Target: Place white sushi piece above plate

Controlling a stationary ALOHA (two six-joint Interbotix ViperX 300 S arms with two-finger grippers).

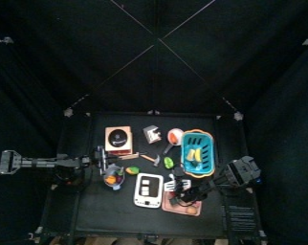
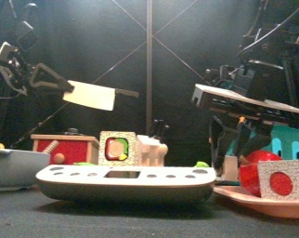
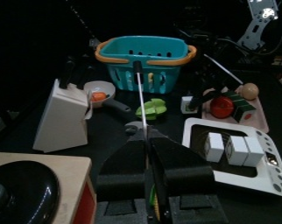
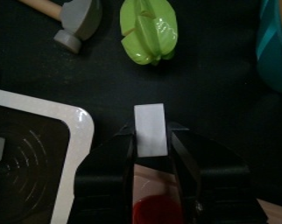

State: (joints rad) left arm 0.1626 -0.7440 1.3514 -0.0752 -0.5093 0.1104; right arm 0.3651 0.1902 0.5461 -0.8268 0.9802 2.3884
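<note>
In the right wrist view my right gripper is shut on the white sushi piece, a small white block held upright between the jaws over the black table. The salmon-pink plate lies under the wrist, at the table's front right, with a red toy on it. In the top view the right gripper hangs at the plate's far edge, beside the white tray. My left gripper holds a pale cleaver-shaped toy up at the table's left by the wooden stove box.
The blue basket stands behind the plate. A green toy and a grey hammer head lie just beyond the sushi piece. The white tray holds black-and-white blocks. A pale cleaver-shaped toy is held up in the left gripper.
</note>
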